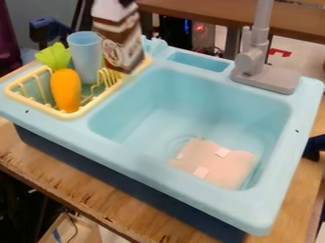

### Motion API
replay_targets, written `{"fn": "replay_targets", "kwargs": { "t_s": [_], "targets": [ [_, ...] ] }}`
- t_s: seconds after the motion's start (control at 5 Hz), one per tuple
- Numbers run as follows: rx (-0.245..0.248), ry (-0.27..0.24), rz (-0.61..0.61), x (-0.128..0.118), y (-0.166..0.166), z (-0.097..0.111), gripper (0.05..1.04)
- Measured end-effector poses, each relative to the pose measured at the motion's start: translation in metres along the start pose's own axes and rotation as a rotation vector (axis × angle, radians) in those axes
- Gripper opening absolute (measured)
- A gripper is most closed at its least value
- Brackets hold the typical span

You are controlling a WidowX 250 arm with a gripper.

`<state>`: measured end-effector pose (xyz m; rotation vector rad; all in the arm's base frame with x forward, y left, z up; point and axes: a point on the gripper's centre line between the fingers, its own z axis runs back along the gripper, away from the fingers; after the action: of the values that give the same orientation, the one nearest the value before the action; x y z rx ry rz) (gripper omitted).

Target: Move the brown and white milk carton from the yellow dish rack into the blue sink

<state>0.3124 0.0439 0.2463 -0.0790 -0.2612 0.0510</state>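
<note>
Tool (128, 2) is at the top edge of the view, right at the top of the brown-and-white carton (119, 35); can't tell how far open it is or if it has a grip. Carton is slightly tilted at the rear right of the yellow rack (75, 115), just beside the blue cup (86, 54); can't tell if it's resting there. Orange toy carrot (66, 91) leans in the rack, pink piece (217, 163) lies in the sink basin (149, 126).

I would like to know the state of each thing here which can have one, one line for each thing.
Carton: roughly upright, slightly tilted; whether its base is supported, cannot tell
Cup: upright, in the rack
Carrot: leafy end up, in the rack
Pink piece: lying in the basin
Faucet: standing upright
</note>
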Motion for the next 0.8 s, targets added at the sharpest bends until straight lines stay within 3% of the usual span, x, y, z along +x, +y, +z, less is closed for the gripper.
{"fn": "replay_targets", "kwargs": {
  "t_s": [0.4, 0.8],
  "targets": [
    [-0.035, 0.057, -0.062, -0.014, -0.045, -0.016, 0.802],
    [-0.001, 0.122, -0.05, -0.015, -0.053, -0.05, 0.801]
  ]
}}
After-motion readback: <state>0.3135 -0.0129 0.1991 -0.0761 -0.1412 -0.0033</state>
